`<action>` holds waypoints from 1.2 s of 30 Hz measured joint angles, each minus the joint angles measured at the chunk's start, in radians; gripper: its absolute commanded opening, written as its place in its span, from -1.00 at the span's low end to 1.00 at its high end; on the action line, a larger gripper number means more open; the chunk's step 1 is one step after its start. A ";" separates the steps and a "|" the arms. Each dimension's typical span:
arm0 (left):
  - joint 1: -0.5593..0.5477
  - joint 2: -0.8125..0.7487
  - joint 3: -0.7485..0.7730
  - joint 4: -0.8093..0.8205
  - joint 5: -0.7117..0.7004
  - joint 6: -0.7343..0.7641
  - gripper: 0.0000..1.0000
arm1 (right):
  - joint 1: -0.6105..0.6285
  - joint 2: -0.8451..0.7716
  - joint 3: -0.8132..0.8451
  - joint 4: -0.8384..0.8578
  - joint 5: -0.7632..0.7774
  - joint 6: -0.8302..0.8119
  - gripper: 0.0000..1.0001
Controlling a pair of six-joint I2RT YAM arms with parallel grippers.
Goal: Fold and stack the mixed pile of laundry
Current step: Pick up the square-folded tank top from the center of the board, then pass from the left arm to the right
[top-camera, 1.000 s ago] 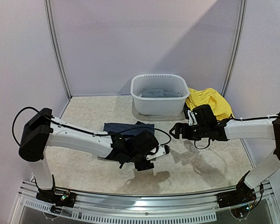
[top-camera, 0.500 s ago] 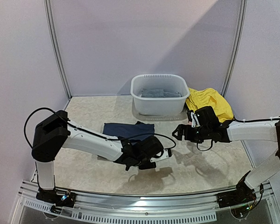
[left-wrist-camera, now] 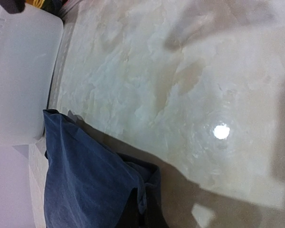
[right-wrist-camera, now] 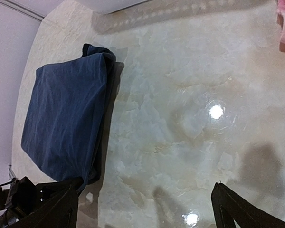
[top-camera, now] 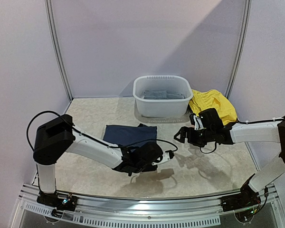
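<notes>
You are holding the right gripper with its fingers spread wide and gripping nothing. The folded navy garment is lying flat on the table ahead of those fingertips, apart from them. The left gripper is hanging low just beside the garment's near edge; its fingers are shut. The yellow garment is lying behind the right fingers, beside the white basin.

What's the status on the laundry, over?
Right gripper open, empty. Left gripper near the folded navy garment, shut. Yellow garment heaped beside basin, grey cloth inside it.
</notes>
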 measured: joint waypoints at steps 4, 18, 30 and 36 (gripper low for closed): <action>0.007 -0.089 -0.078 0.049 0.031 -0.016 -1.00 | -0.006 0.041 0.001 0.058 -0.089 0.050 0.97; 0.018 -0.216 -0.164 0.135 0.102 -0.073 -1.00 | 0.029 0.307 0.124 0.281 -0.348 0.224 0.98; 0.018 -0.240 -0.175 0.139 0.120 -0.097 -1.00 | 0.071 0.473 0.216 0.372 -0.433 0.319 0.98; 0.018 -0.247 -0.175 0.143 0.122 -0.108 -1.00 | 0.092 0.534 0.245 0.450 -0.472 0.381 0.98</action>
